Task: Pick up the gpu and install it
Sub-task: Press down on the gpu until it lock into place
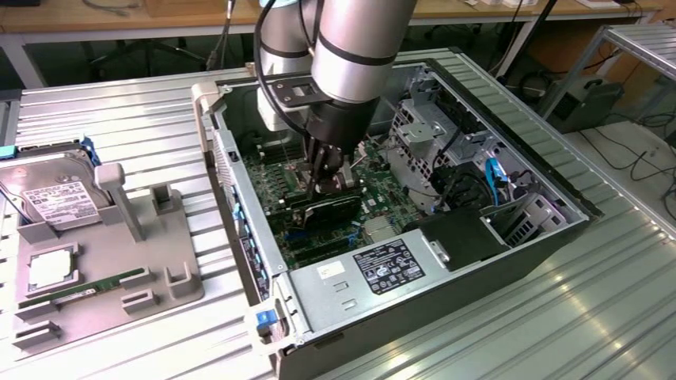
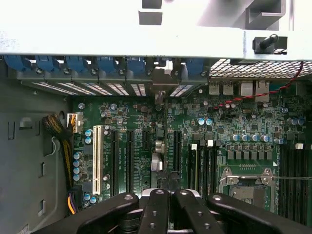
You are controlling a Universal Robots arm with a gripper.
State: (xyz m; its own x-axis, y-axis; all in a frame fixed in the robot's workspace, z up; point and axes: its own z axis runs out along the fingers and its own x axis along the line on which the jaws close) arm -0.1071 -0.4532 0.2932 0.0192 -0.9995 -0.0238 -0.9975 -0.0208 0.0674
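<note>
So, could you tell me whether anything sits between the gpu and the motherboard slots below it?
Nothing visible does. The end effector holds the gpu just above the motherboard, and the slot beneath looks unoccupied.

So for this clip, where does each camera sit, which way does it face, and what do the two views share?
Exterior view: off the arm, raised, looking down across the open computer case, parts tray and the arm with its claw holding the gpu.
Wrist view: on the wrist, inside the case, facing the motherboard; the claw fills the edge.
Shared: motherboard, claw.
</note>
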